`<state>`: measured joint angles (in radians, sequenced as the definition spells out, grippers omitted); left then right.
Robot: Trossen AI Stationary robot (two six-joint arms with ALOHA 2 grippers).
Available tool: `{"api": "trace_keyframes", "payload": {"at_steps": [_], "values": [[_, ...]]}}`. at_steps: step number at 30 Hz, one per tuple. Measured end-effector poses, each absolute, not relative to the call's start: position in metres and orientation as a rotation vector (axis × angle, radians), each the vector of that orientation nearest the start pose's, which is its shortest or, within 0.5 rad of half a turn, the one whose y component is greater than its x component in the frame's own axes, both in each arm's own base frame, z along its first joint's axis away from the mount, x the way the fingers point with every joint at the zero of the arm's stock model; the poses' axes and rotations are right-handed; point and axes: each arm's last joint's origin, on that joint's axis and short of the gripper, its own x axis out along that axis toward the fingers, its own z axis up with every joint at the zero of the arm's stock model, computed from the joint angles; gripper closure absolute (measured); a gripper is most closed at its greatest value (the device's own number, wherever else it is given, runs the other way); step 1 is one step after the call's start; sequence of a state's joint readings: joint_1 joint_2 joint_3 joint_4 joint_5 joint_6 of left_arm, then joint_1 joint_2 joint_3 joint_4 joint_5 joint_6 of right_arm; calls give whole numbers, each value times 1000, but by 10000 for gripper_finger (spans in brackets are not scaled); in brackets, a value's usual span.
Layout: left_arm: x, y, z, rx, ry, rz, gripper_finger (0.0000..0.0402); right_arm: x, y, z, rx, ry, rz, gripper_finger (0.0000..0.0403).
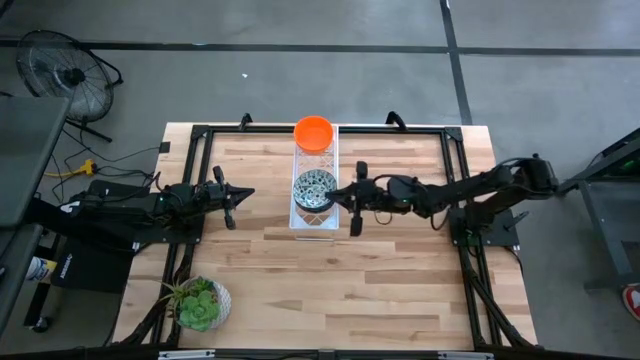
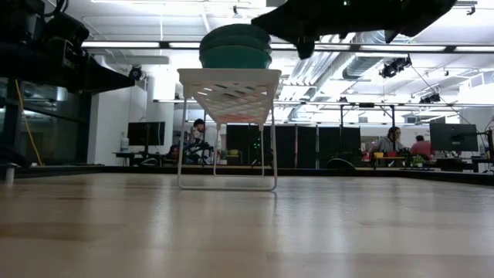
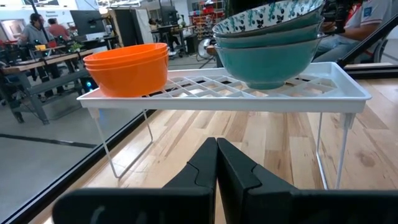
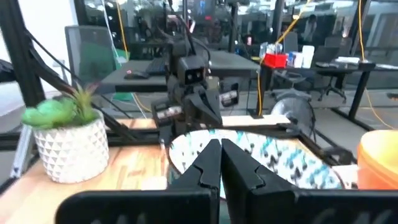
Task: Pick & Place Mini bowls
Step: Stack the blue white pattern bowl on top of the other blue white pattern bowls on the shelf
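Note:
A stack of blue-grey patterned bowls point(image 1: 314, 188) point(image 3: 267, 43) rests by its bottom bowl on a white wire rack point(image 3: 249, 93) point(image 2: 229, 85) at mid-table. A stack of orange bowls point(image 1: 314, 131) point(image 3: 127, 65) rests on the rack's far end. My right gripper point(image 1: 333, 197) point(image 4: 219, 146) is shut and hovers at the patterned stack's point(image 4: 280, 158) right rim, level with its top. My left gripper point(image 1: 248, 192) point(image 3: 216, 144) is shut and waits left of the rack, slightly higher than the rack's shelf.
A white pot with a green plant point(image 1: 200, 303) point(image 4: 65, 140) stands near the table's near left corner. The rack stands on thin wire legs point(image 2: 181, 154) with open space beneath. Black frame rails run along the table's edges point(image 1: 320, 128). People sit at desks in the room beyond.

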<state>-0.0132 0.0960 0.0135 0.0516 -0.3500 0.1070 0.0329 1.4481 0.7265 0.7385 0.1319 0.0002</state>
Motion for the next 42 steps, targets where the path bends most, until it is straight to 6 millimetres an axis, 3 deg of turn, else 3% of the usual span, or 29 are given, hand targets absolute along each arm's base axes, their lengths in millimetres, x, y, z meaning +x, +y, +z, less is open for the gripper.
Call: {"api": "trace_keyframes", "payload": {"at_steps": [21,29,36,42], "values": [[101,9,165,112,49,335,401,308,5,242,-2,53,-143,403],[101,9,165,112,49,335,401,308,5,248,-23,1,-144,403],[101,9,165,112,49,335,401,315,-14,263,-17,0,-130,403],[101,9,166,112,48,335,401,325,-34,282,-31,129,-47,403]]}}
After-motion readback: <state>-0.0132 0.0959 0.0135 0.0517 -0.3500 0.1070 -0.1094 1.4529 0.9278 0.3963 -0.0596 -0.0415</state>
